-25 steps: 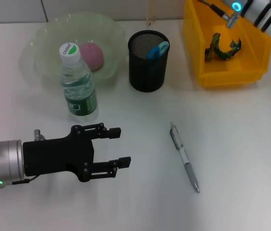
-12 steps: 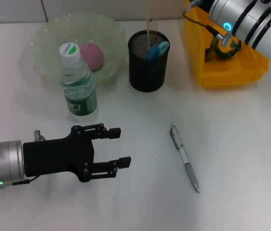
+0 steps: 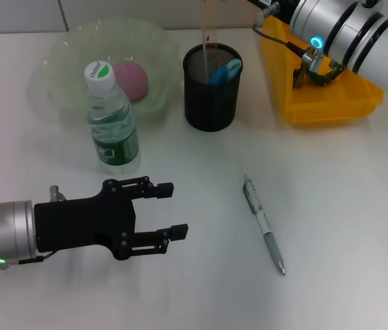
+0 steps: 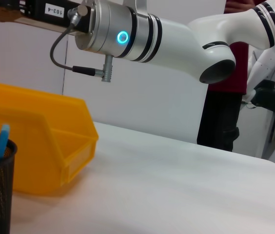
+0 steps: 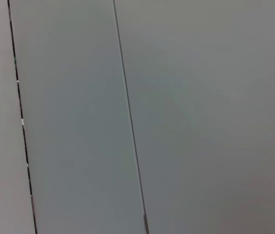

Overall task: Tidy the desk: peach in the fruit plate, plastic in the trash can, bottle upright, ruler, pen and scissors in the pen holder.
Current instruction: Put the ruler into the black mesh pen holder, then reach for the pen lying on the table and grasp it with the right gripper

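1. Judging by how things lie, most of the tidying looks done: the peach sits in the fruit plate, the bottle stands upright on the desk just in front of the plate, and the green plastic lies in the yellow trash can.
2. The pen holder already has a blue-handled item in it, probably the scissors.
3. The clear ruler stands over the holder with its lower end inside the rim, so that step looks nearly finished.
4. The pen lies on the desk, well apart from the holder; that is what is left.
5. The left end effector hovers low near the front of the desk, fingers spread and holding nothing.
6. The right arm reaches over the trash can toward the ruler; its end effector is out of view, so I cannot tell its grip.
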Controlling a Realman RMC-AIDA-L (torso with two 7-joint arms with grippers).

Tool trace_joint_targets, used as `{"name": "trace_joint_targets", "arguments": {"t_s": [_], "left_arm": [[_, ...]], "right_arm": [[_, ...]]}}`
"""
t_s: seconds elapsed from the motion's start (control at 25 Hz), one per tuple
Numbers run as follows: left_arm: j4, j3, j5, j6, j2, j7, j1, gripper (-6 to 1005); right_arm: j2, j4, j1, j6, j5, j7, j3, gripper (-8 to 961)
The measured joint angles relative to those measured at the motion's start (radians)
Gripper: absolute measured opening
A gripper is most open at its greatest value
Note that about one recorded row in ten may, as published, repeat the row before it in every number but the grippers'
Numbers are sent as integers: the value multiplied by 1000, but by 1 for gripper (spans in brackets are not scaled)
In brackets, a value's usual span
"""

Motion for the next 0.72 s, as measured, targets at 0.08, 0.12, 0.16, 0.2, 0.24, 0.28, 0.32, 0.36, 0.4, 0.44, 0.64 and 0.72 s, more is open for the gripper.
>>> {"name": "trace_joint_targets", "arguments": {"t_s": [0.08, 0.12, 0.16, 0.2, 0.24, 0.28, 0.32, 0.36, 0.4, 0.44, 0.64, 0.72], "left_arm": [[0, 0, -1, 0, 2, 0, 2, 726], [0, 0, -1, 0, 2, 0, 3, 726], [0, 0, -1, 0, 2, 0, 3, 726], [0, 0, -1, 0, 3, 1, 2, 726], [0, 0, -1, 0, 3, 1, 3, 726], [0, 0, -1, 0, 3, 1, 3, 726], [0, 0, -2, 0, 3, 4, 4, 726], [0, 0, -2, 0, 3, 4, 4, 726], [0, 0, -4, 0, 4, 7, 6, 726], [0, 0, -4, 0, 4, 7, 6, 726], [0, 0, -5, 1, 6, 8, 10, 725], [0, -8, -5, 0, 7, 8, 12, 725]], "right_arm": [[0, 0, -2, -2, 0, 7, 0, 410], [0, 1, -5, -6, 0, 14, 0, 410], [0, 1, -5, -6, 0, 14, 0, 411], [0, 0, -7, -6, 0, 22, -10, 411], [0, 0, -7, -6, 0, 22, -10, 412], [0, -1, -9, -6, 0, 28, -18, 412], [0, -4, -12, -9, 0, 34, -29, 433], [0, -4, -12, -9, 0, 34, -29, 454], [0, -8, -17, -19, 0, 43, -35, 475], [0, -8, -17, -19, 0, 43, -35, 496], [-7, -133, -99, -24, -51, 150, -71, 555], [-14, -353, -215, 45, -205, 342, -118, 574]]}}
